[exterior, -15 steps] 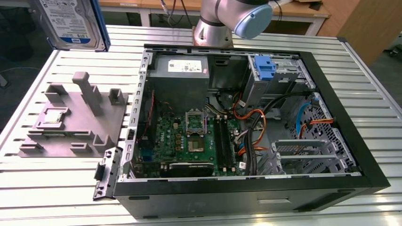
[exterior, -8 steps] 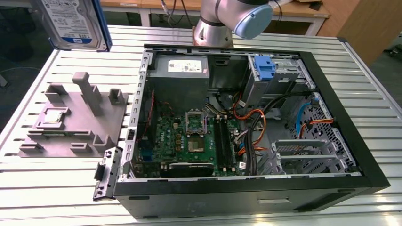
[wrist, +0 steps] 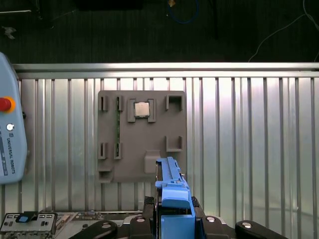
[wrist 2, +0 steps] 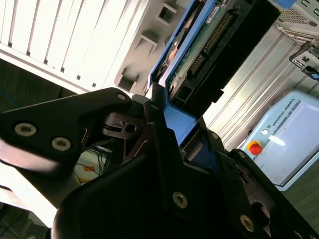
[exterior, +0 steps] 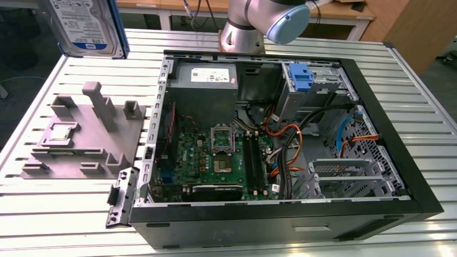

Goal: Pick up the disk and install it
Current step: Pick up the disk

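Observation:
The disk (exterior: 85,27) hangs high above the slatted table at the exterior view's upper left, its blue-and-white label facing the camera and a blue rail along its edge. In the first wrist view the disk (wrist: 171,186) stands edge-on, blue rail up, above the grey holder block. My gripper (wrist 2: 167,122) is shut on the disk (wrist 2: 199,50), its black fingers (wrist 2: 154,124) clamped over the blue rail. The connector row and green circuit board of the drive show in the second wrist view. The gripper (wrist: 172,219) holds it clear of the block.
A grey holder block (exterior: 78,139) lies left of the open computer case (exterior: 400,160) and carries a small silver processor chip (wrist: 142,109). Inside the case are a motherboard (exterior: 214,155), cables, a blue bracket (exterior: 303,79) and a metal drive cage (exterior: 346,174). A teach pendant (wrist: 9,142) lies nearby.

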You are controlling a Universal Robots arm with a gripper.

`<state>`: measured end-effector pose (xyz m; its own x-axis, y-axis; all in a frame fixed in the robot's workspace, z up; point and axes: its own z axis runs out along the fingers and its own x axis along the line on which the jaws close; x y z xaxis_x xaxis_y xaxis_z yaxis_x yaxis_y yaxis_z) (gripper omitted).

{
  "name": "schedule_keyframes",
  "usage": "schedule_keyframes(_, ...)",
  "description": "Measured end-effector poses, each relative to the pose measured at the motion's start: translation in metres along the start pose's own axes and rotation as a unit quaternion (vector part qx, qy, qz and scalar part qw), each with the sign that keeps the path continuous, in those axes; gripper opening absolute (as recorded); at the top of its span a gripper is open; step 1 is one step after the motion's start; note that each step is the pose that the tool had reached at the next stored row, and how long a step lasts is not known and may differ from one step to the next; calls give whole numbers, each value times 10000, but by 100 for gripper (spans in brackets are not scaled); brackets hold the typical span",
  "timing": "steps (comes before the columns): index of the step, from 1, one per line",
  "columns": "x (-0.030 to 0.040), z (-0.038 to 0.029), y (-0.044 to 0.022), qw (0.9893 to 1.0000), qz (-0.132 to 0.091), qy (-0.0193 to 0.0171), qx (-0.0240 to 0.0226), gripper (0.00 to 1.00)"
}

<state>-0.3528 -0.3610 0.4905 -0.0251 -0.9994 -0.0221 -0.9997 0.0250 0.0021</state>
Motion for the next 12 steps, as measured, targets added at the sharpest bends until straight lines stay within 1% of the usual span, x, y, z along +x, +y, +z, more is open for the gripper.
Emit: schedule_keyframes(12,-1,0,-57,10000,0,0,0,36)
